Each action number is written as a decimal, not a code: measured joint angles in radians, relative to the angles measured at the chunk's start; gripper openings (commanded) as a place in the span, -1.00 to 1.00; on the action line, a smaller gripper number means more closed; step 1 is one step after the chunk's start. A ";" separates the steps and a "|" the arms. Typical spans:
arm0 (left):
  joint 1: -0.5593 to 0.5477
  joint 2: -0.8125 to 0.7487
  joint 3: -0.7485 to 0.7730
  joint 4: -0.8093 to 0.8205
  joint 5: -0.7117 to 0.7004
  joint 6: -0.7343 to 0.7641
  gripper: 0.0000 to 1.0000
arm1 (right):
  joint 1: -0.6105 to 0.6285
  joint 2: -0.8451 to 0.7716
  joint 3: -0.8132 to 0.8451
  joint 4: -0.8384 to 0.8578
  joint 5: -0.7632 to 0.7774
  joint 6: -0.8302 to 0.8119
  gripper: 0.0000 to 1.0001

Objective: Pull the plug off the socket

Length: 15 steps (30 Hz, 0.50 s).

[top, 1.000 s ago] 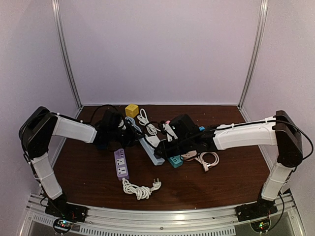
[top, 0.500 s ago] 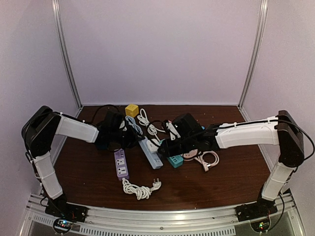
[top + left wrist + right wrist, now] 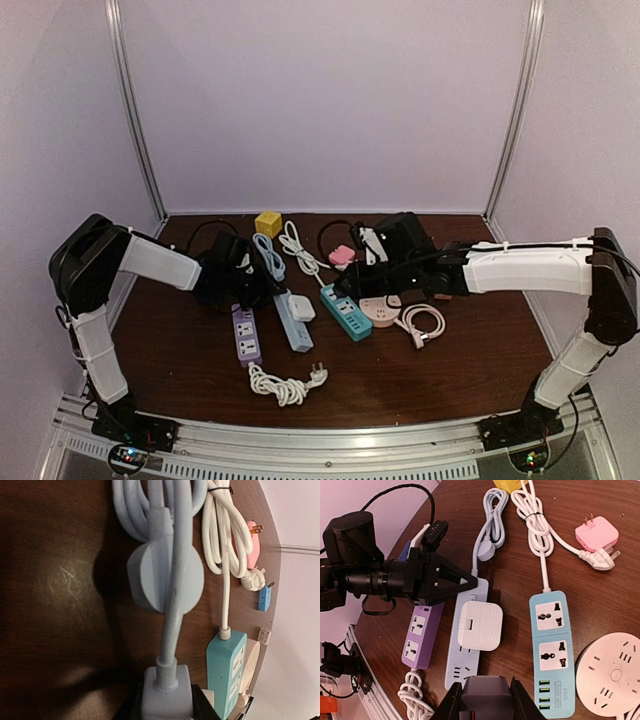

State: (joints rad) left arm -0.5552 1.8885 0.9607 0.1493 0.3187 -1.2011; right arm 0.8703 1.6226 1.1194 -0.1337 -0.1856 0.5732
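A light blue power strip (image 3: pixel 293 325) lies at the table's middle, with a white square adapter (image 3: pixel 479 625) plugged into it. My left gripper (image 3: pixel 268 292) is shut on the strip's cable end (image 3: pixel 166 690), and its black fingers (image 3: pixel 447 582) show in the right wrist view. My right gripper (image 3: pixel 485 702) is shut on a dark grey plug adapter (image 3: pixel 485 690). It holds the adapter clear above the strip's near end, apart from it. In the top view my right gripper (image 3: pixel 365 272) hangs right of the strip.
A purple strip (image 3: pixel 245 335) lies left of the blue one and a teal strip (image 3: pixel 345 310) right. A round white socket (image 3: pixel 380 310), a pink adapter (image 3: pixel 343 255), a yellow cube (image 3: pixel 267 223) and white cable coils (image 3: pixel 282 385) lie around.
My right gripper has lifted and drawn back to the right with the dark adapter, away from the blue strip. The white adapter and the teal strip now show. My left gripper stays on the strip.
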 measured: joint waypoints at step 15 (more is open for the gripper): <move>0.000 0.006 0.100 -0.228 -0.060 0.225 0.26 | -0.417 -0.368 -0.475 0.093 0.021 0.143 -0.97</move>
State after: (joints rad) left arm -0.5556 1.8946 1.0603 -0.0784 0.2592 -0.9760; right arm 0.4530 1.2545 0.6445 -0.0410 -0.1646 0.7158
